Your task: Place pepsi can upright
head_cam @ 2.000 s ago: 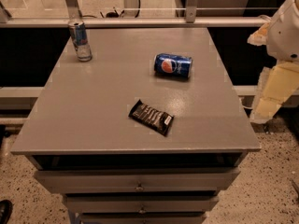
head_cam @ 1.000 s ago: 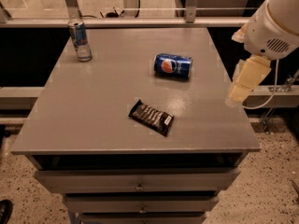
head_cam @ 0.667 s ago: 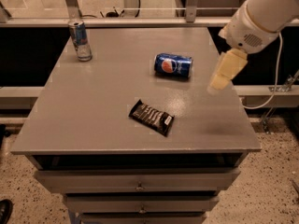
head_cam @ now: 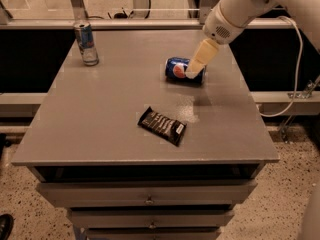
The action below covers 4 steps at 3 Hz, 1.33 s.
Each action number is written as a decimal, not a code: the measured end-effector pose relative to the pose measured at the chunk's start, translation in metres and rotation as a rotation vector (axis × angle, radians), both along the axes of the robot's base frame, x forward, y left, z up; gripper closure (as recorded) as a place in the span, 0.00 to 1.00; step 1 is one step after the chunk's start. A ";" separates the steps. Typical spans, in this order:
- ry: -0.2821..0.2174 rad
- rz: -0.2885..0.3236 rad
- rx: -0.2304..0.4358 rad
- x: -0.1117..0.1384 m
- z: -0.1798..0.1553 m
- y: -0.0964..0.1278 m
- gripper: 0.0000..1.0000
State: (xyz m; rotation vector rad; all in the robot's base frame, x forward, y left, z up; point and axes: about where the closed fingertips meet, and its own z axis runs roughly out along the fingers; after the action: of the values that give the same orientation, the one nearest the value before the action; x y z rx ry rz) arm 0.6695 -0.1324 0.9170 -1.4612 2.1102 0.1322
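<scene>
Grey drawer table [head_cam: 100,114], speckled floor [head_cam: 286,200]

no readable words or numbers anywhere. pepsi can [head_cam: 175,70], lying on its side on grey table [head_cam: 100,114]: round red-white-blue logo facing camera, only recognisable brand mark; no lettering legible. gripper [head_cam: 191,73] right in front of can's right part, covering that stretch of label; gripper itself cream, unmarked. dark candy bar wrapper [head_cam: 162,126], nearer table's front edge: pale lettering along its length, too blurred to read. slim silver-and-blue can [head_cam: 86,43], upright at far left corner: coloured print, unreadable.
</scene>
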 end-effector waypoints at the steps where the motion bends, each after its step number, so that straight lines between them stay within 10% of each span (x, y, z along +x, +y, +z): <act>1: 0.034 -0.012 -0.001 0.025 -0.020 0.017 0.00; 4: 0.122 -0.018 -0.064 0.047 -0.061 0.061 0.00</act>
State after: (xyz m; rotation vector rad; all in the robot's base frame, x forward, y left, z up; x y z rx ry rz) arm 0.7163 -0.0713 0.8564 -1.5052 2.2442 0.1516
